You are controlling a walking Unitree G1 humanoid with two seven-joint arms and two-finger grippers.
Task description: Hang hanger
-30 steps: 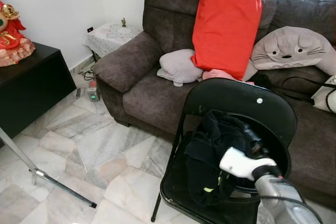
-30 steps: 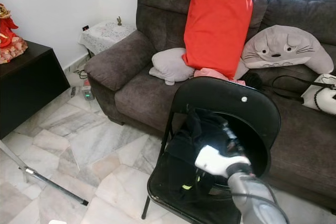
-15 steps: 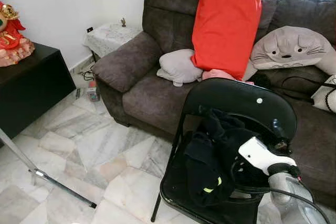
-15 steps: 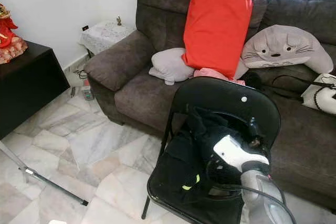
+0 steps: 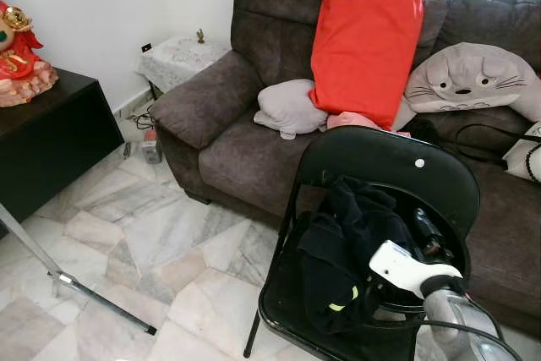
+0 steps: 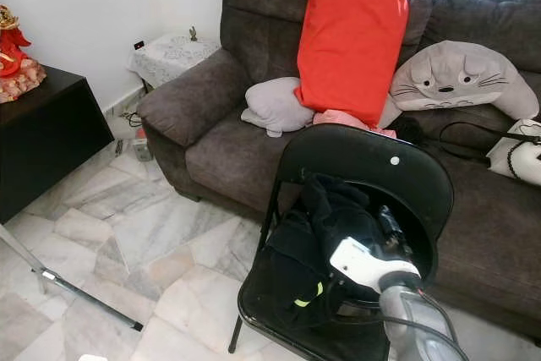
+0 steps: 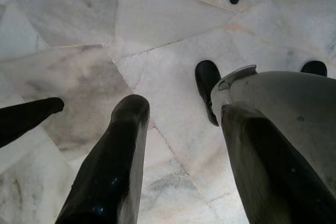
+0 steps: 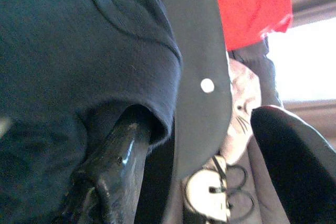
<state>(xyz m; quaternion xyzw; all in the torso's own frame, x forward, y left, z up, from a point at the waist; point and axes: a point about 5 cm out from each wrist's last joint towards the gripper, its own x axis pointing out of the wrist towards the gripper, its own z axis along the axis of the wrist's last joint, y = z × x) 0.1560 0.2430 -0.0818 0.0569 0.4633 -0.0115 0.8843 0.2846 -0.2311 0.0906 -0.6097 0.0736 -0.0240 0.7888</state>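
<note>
Bright daylight — sharp (window glare)

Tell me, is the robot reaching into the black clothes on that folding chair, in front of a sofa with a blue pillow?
Nearly. The pillow is red, not blue, as the left eye view shows. The right gripper does reach at the black clothes on the chair before the sofa.

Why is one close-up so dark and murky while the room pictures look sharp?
Right wrist view: pressed against the dark garment, so shaded and soft, with the window washed out white behind the chair. Eye views: even daylight, crisp on the sofa and red pillow. Left wrist view: bright floor, with the near fingers slightly blurred.
</note>
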